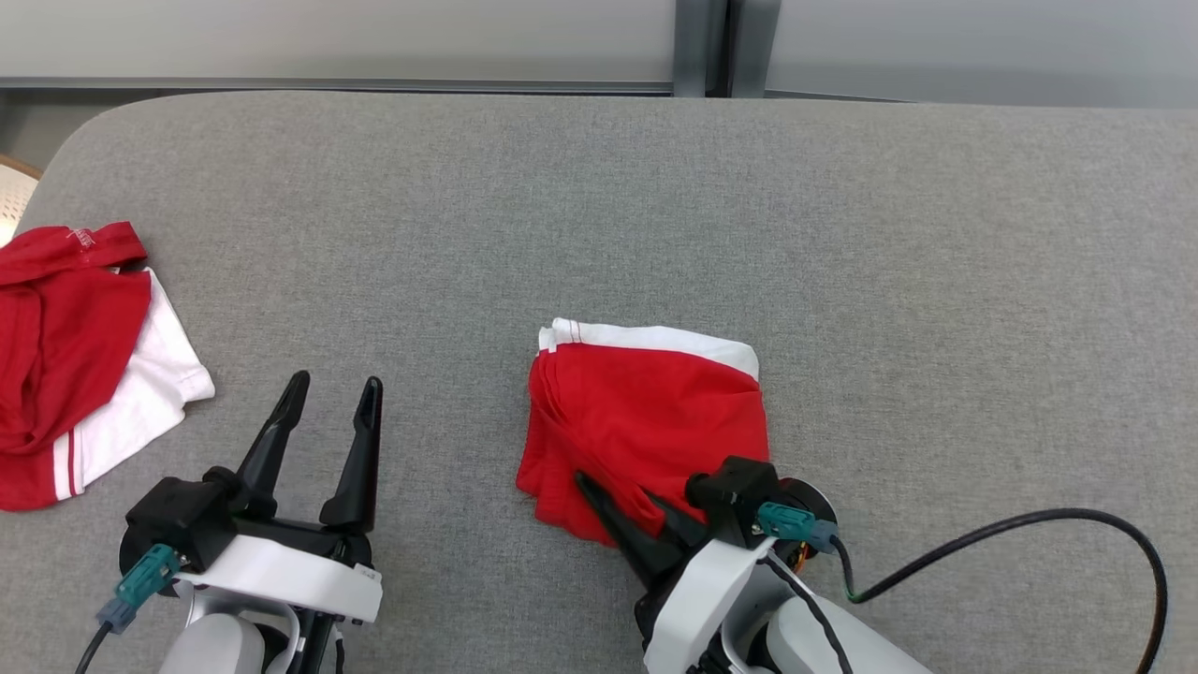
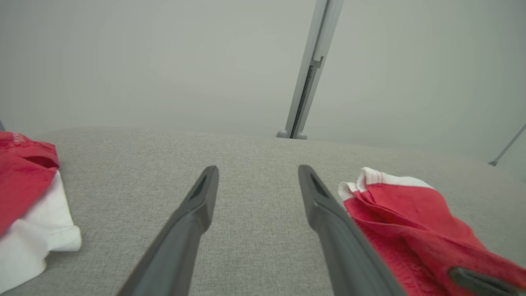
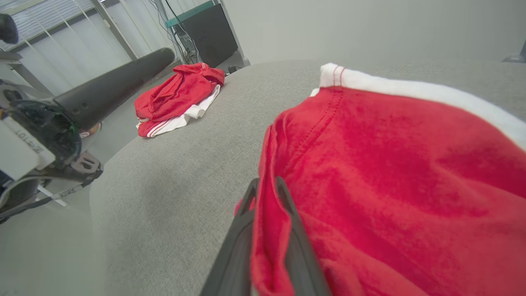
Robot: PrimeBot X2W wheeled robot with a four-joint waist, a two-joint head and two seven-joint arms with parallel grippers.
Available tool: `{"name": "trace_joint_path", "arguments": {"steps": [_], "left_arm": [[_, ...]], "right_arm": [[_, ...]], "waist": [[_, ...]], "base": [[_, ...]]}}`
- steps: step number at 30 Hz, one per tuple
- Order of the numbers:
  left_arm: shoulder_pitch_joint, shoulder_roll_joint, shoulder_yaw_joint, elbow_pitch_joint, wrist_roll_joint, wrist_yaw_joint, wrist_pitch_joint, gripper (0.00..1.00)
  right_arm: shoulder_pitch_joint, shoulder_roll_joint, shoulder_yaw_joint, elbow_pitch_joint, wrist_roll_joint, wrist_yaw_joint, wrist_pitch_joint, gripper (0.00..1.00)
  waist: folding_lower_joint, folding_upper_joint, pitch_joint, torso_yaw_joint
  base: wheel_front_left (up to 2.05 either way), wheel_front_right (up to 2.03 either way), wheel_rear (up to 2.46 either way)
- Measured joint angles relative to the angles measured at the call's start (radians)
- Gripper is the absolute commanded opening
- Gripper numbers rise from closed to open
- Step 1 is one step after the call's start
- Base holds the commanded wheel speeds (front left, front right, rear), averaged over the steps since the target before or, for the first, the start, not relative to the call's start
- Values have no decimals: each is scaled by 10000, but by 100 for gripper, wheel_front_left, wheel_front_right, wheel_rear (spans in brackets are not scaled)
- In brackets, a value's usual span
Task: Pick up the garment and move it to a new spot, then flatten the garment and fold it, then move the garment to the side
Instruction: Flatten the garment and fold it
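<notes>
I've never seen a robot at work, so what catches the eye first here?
A folded red garment with a white edge lies in the middle of the grey padded table, its near edge pinched by the right gripper. The left gripper stands open to its left, and a second red-and-white garment lies crumpled at the table's left edge.

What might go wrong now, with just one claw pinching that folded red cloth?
The right gripper pinches only one edge of the folded garment, so the fold may spill open when dragged. The left gripper hangs open and apart, giving no support. Moved leftward, it might bump the other red-and-white pile.
</notes>
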Motion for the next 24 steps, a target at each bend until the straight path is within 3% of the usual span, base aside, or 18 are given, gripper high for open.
{"name": "trace_joint_path", "arguments": {"steps": [6, 10, 24], "left_arm": [[-95, 25, 52, 59, -19, 0, 0, 100], [-95, 58, 144, 90, -15, 0, 0, 100], [140, 169, 543, 21, 343, 0, 0, 100]], "right_arm": [[-341, 4, 270, -207, -38, 0, -826, 100], [-360, 17, -100, -456, -150, 0, -1348, 100], [1462, 4, -4970, -1287, -2290, 0, -1647, 100]], "waist": [[0, 1, -12, -52], [0, 0, -80, -129], [0, 0, -505, -689]], "base": [[0, 0, 0], [0, 0, 0], [0, 0, 0]]}}
